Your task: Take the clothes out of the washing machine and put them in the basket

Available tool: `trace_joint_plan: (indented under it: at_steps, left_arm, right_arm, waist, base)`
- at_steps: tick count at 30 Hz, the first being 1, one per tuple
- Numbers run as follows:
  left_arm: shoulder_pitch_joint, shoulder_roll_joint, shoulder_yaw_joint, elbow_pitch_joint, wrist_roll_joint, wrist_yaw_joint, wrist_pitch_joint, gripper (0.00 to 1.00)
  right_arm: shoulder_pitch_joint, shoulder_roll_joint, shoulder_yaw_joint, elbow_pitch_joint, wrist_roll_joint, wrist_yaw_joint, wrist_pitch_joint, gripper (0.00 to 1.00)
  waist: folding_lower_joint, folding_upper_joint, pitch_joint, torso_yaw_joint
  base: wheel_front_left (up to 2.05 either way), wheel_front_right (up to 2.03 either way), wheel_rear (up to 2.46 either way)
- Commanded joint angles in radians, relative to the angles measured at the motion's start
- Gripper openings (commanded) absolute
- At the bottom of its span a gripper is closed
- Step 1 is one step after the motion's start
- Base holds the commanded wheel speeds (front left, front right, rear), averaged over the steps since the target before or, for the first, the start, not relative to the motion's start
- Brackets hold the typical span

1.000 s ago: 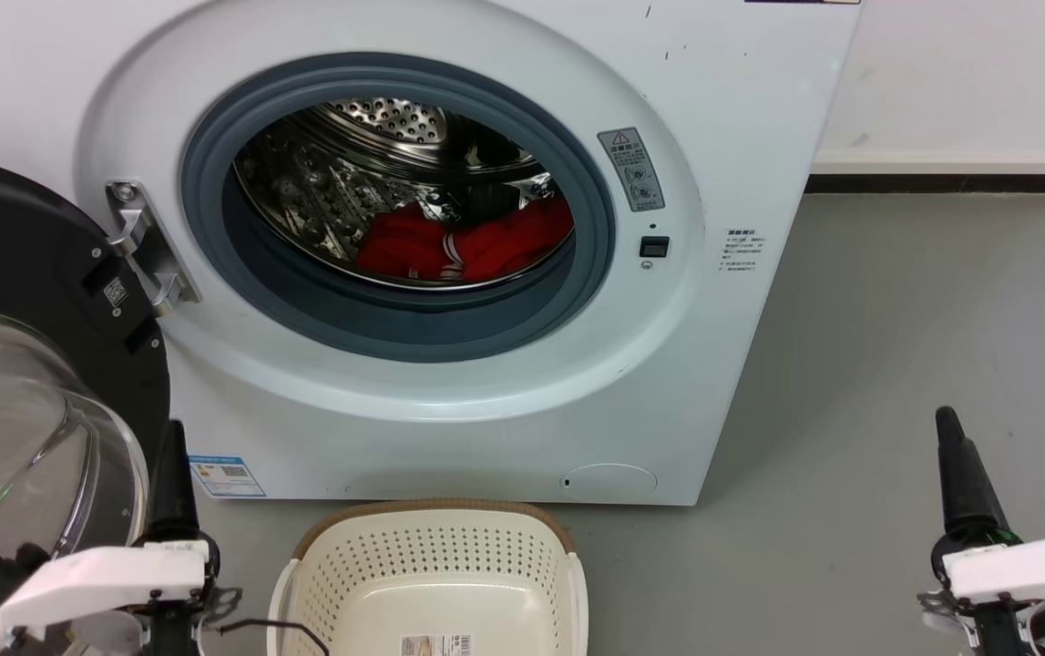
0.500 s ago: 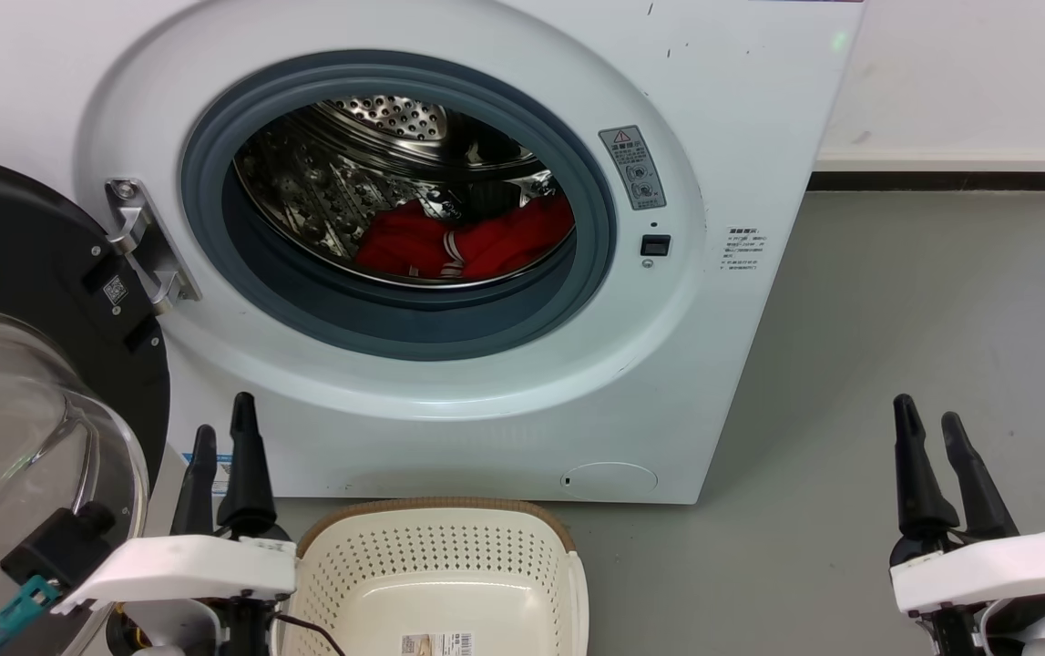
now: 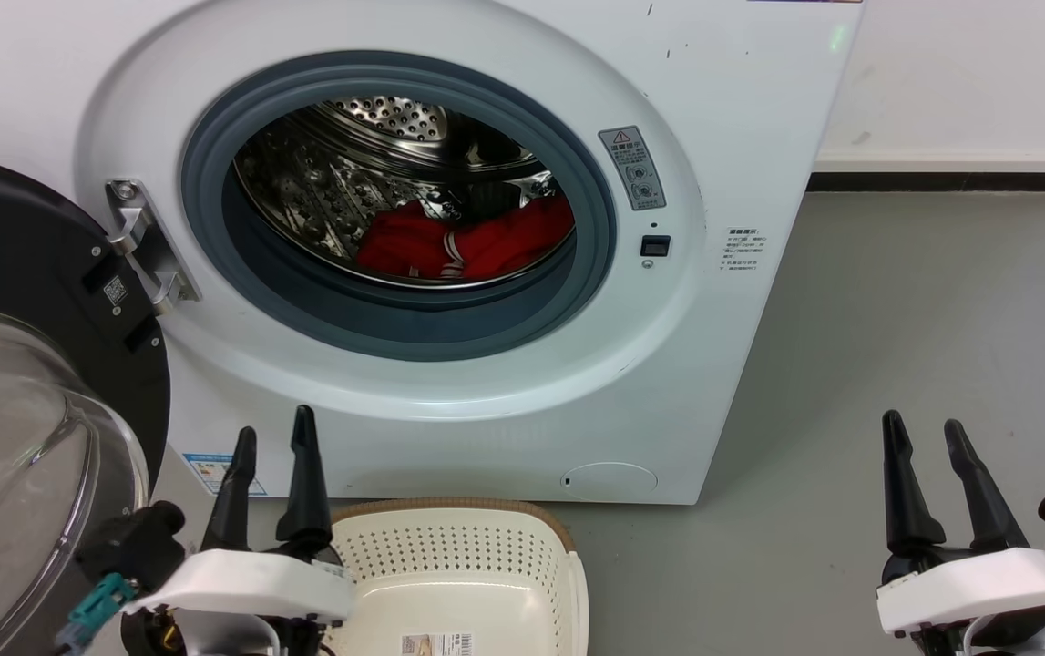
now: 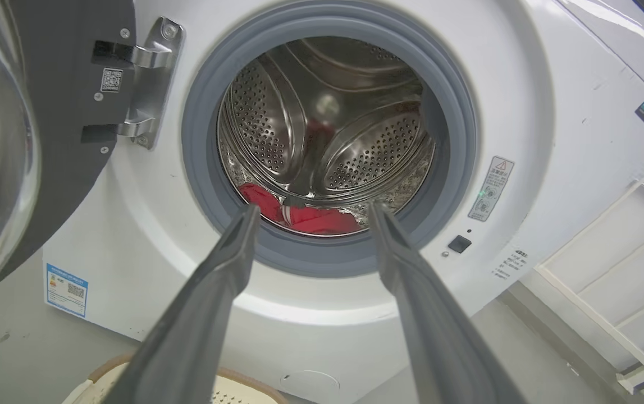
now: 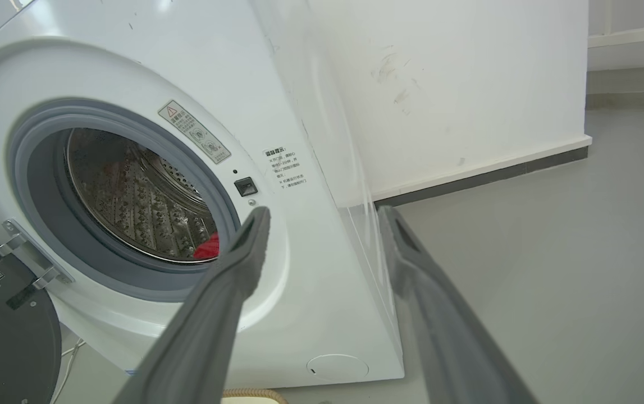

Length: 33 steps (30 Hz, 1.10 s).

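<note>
The white washing machine (image 3: 741,100) stands open in front of me, and the red clothes (image 3: 476,244) lie low in its steel drum, a white-striped band showing among them. In the left wrist view the clothes (image 4: 310,216) sit beyond my fingers. The cream basket (image 3: 458,569) stands on the floor below the machine's front. My left gripper (image 3: 272,437) is open and empty, raised beside the basket's left rim, pointing at the machine (image 4: 552,112). My right gripper (image 3: 921,428) is open and empty over the floor at the lower right. The right wrist view catches a sliver of red clothes (image 5: 208,247).
The black-rimmed glass door (image 3: 21,364) hangs open at the left, close to my left arm. Grey floor (image 3: 923,301) stretches to the machine's right, up to a white wall with a dark skirting strip (image 3: 941,180).
My left gripper has swung right from beside the door toward the basket's left rim and turned, both fingers now showing. The right gripper has turned, staying at the lower right.
</note>
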Motion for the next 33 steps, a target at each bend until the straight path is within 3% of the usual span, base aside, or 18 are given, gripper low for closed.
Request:
trace_joint_plan:
  at_steps: [1, 9, 33]
  left_arm:
    - [0.002, 0.002, -0.008, -0.005, 0.037, -0.01, -0.01, 1.0]
    - [0.011, 0.003, -0.036, 0.027, 0.158, -0.01, -0.031, 1.0]
    - [0.029, 0.03, -0.104, 0.049, 0.402, 0.08, -0.084, 1.0]
  right_arm:
    - [0.003, -0.006, -0.002, -0.007, -0.032, 0.0, -0.011, 1.0]
    - [0.01, -0.007, -0.004, 0.004, -0.136, 0.0, -0.031, 1.0]
    - [0.031, -0.008, 0.003, -0.013, -0.413, 0.0, -0.086, 1.0]
  waist:
    - [0.0, 0.0, 0.0, 0.0]
    - [0.0, 0.0, 0.001, 0.001]
    - [0.0, 0.0, 0.001, 0.02]
  base:
    - [0.0, 0.0, 0.0]
    - [0.0, 0.0, 0.0]
    - [0.0, 0.0, 0.0]
